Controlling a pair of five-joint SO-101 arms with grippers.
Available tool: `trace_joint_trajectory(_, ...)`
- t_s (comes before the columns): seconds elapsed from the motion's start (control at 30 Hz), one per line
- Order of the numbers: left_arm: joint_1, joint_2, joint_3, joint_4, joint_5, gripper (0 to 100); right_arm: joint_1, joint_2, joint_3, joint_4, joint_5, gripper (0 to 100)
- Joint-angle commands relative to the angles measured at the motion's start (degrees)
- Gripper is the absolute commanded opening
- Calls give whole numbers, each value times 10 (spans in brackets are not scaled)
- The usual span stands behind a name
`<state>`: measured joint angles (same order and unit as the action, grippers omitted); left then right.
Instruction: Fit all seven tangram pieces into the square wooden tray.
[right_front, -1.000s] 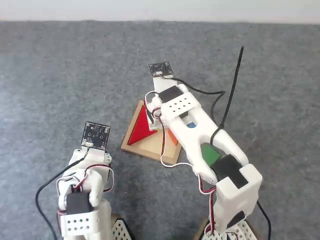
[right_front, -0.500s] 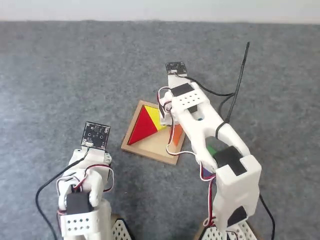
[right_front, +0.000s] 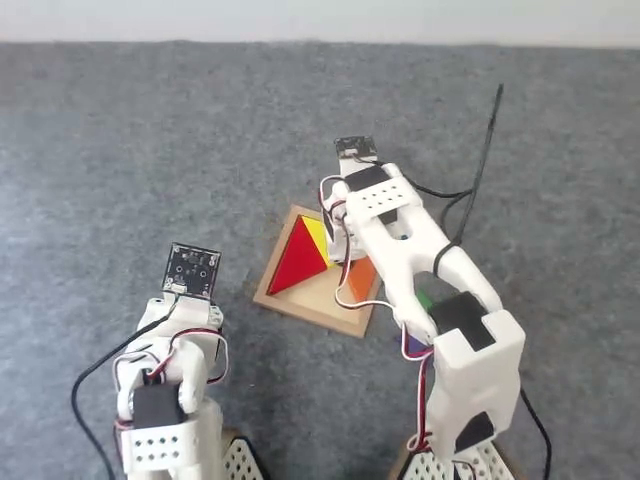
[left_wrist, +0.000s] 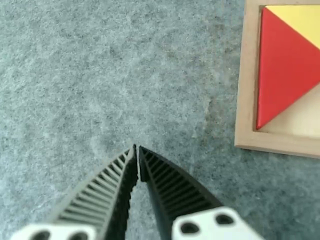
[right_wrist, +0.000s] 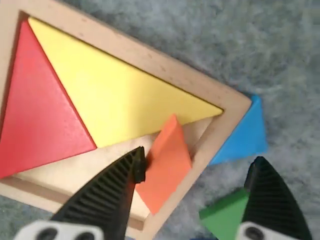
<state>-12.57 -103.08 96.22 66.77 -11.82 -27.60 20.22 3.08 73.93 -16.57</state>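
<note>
Right gripper has swung toward 3 o'clock, jaws wide astride the orange piece, which sits skewed against the 3 o'clock rim of the wooden tray. The tray got nudged too, so the orange piece isn't seated yet. Left gripper hangs pinched closed.

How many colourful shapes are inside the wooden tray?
3. A red wooden triangle and a yellow wooden triangle lie side by side in the square wooden tray. An orange wooden piece sits beside the yellow one. Part of the tray is covered, so another may be hidden.
</note>
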Motion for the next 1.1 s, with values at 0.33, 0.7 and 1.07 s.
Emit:
trace_joint_trajectory(0.33, -4, -11, -2, 4, -5, 13, 72, -116, -6, 122, 48, 314)
trace_joint_trajectory(0.7, -4, -11, -1, 4, -5, 13, -22, -101, -24, 14, -128, 314)
trace_joint_trajectory(1.07, -4, -11, 1, 4, -5, 13, -17, 12, -28, -36, -243, 314)
